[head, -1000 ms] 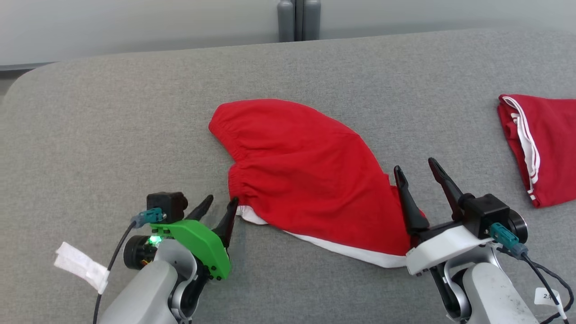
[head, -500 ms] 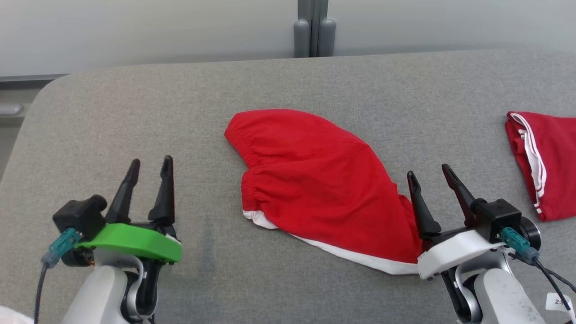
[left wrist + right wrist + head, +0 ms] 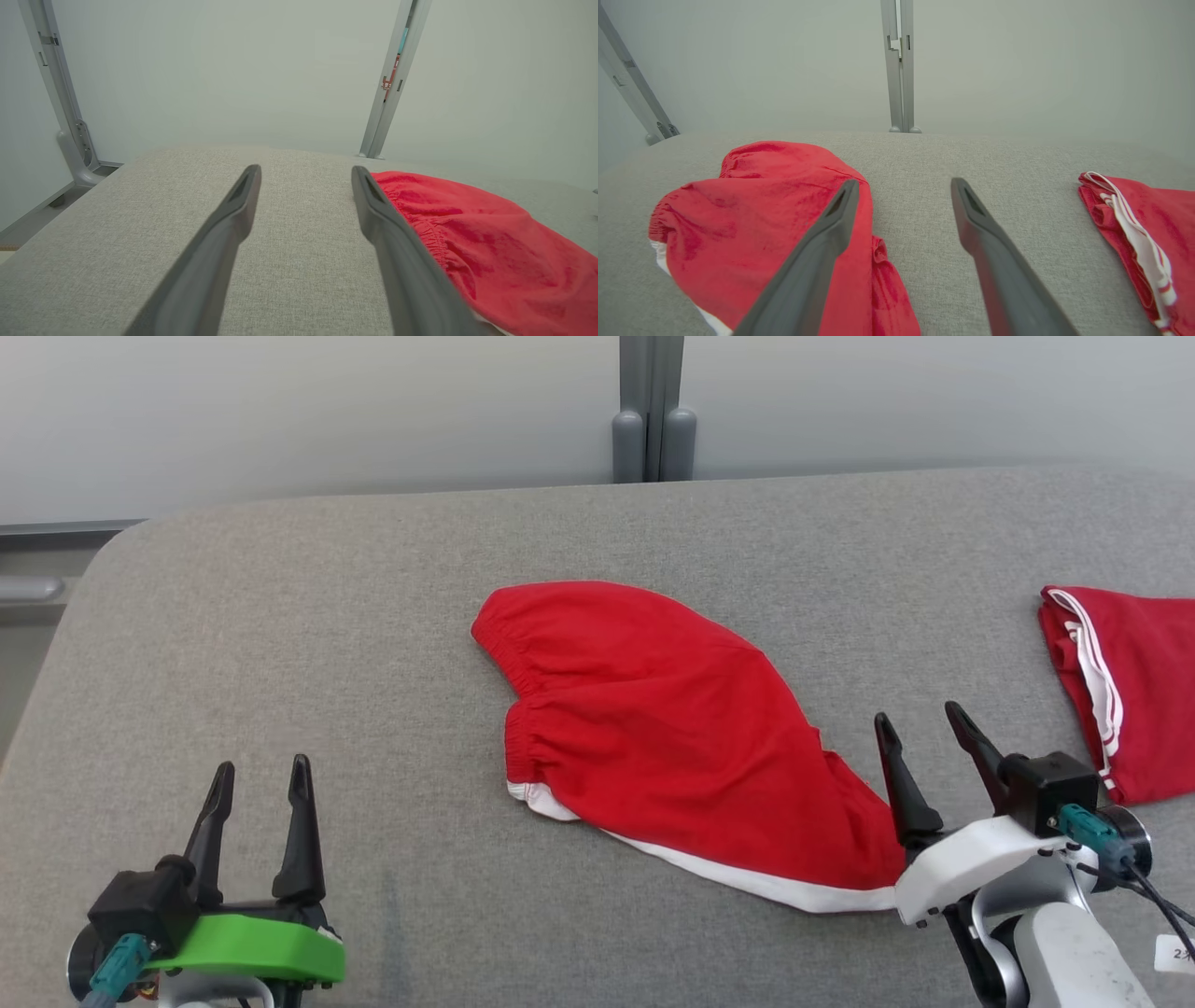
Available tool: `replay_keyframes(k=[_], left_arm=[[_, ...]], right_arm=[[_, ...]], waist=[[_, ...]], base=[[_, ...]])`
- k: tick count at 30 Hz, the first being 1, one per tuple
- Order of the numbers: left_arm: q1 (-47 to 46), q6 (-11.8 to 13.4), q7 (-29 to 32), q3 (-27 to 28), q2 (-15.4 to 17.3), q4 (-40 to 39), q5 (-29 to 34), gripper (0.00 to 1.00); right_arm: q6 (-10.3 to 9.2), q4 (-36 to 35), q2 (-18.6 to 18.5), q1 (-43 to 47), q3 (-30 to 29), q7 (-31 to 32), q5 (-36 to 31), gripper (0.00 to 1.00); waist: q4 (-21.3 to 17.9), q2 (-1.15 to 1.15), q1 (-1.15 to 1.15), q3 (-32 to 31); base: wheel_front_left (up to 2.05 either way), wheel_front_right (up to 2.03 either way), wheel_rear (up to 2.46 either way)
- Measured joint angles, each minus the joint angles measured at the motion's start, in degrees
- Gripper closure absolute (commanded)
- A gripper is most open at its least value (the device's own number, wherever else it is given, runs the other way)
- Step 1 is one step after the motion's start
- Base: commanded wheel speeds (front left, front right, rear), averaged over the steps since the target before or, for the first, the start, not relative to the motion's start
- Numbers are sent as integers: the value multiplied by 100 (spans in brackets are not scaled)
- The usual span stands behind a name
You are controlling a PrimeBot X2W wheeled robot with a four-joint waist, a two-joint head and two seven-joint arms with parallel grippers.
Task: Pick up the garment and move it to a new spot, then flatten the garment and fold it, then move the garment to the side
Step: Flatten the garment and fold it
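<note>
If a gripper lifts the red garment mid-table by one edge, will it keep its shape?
Probably floppy: the red garment lies in soft folds with a gathered waistband, so it would likely sag from one grip. Pushed, it would probably bunch on the textured grey table rather than slide.

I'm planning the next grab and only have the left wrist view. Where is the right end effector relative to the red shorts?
Observer: The right end effector is open and empty, by the near right corner of the shorts.
Operator: Anything else on the table?
Observer: A second red garment with white stripes lies to the right, apart from the shorts.
Operator: Is my left end effector touching the shorts?
Observer: No, the head view shows bare table between them.
</note>
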Motion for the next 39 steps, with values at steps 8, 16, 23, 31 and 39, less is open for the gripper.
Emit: replay_keyframes(k=[8,16,23,31,39], left_arm=[[24,-181,1,127,-180,56,146,0],[-267,-255,1,143,-277,147,230,0],[-387,-272,0,114,-298,243,263,0],[-396,-274,1,110,-294,256,249,0],[-443,-275,1,41,-296,248,245,0]], right_arm=[[0,582,-271,-461,-127,2239,423,0],[-1,970,-698,-1282,599,3595,1178,0],[-4,1247,-779,-1418,1059,3899,1742,38],[-4,1390,-860,-1846,599,2784,1312,100],[-3,1822,-651,-2315,-275,2112,494,78]], waist=[[5,0,0,165],[111,0,0,499],[330,0,0,659],[355,0,0,743],[324,0,0,774]], base=[[0,0,0],[0,0,0],[0,0,0],[0,0,0],[0,0,0]])
